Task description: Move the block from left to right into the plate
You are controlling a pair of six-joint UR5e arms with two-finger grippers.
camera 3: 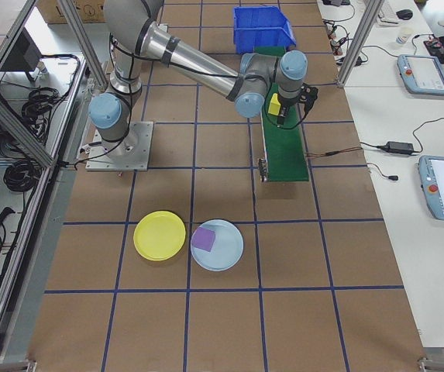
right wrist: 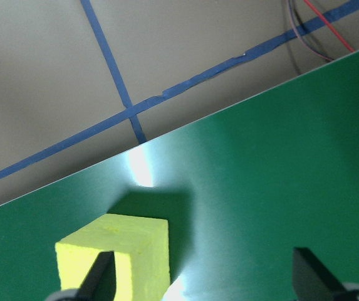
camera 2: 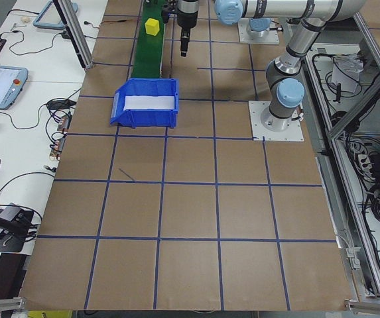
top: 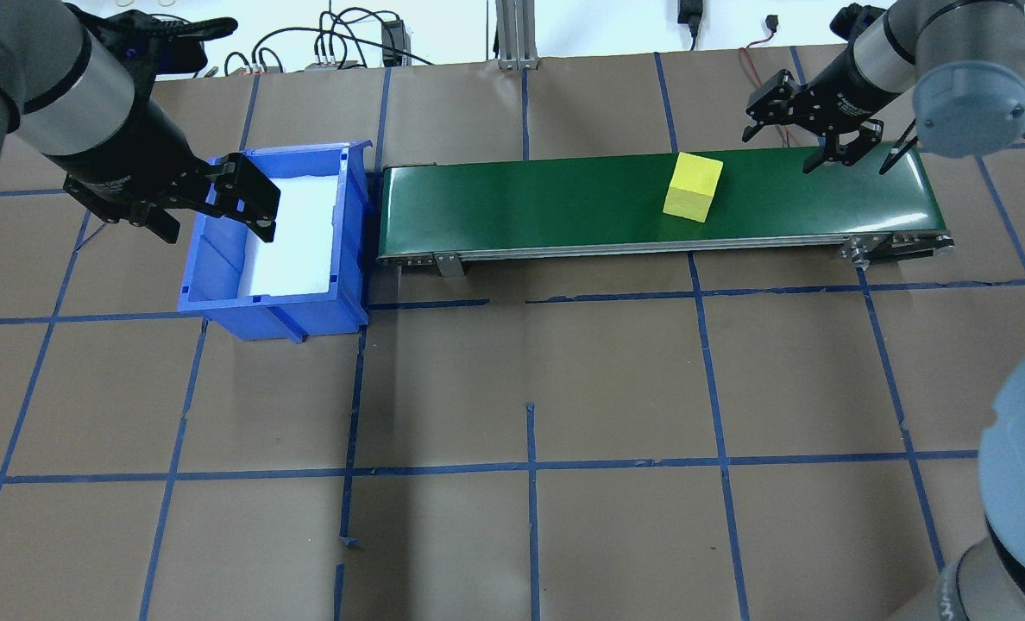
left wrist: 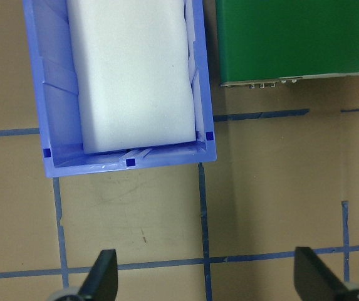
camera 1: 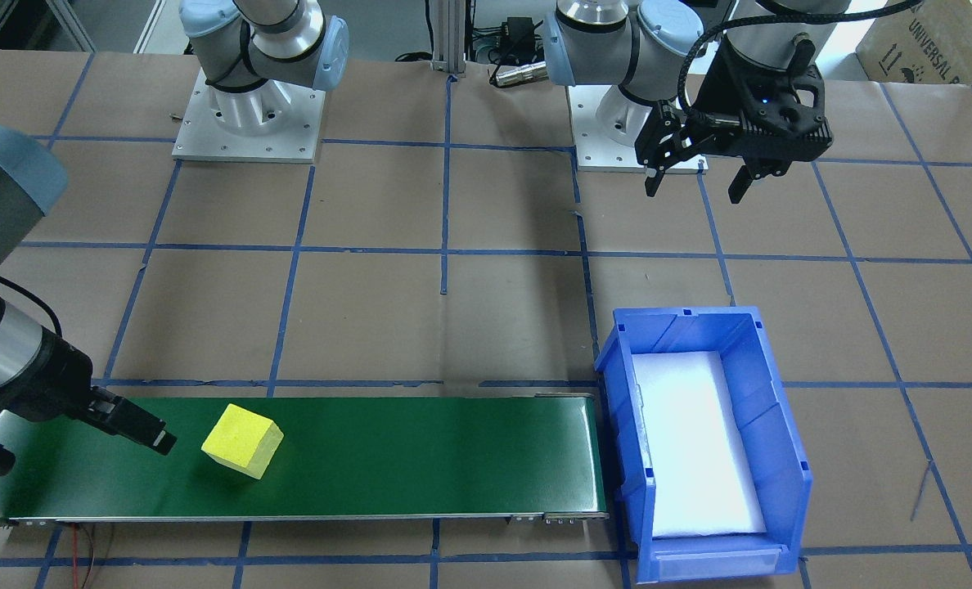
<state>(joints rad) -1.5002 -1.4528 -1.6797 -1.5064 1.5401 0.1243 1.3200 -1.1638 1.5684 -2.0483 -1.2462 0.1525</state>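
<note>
**Silver arms, blue caps, black claws**

Both arms are built of silver-grey metal tubes with pale blue plastic caps on the joints. Each stands on a square white base plate ringed with small screws. The left black two-finger claw (camera 1: 696,176) hangs from a black wrist housing fed by a looping black cable. The right black two-finger claw (top: 832,142) looks the same, though its details are small.
</note>
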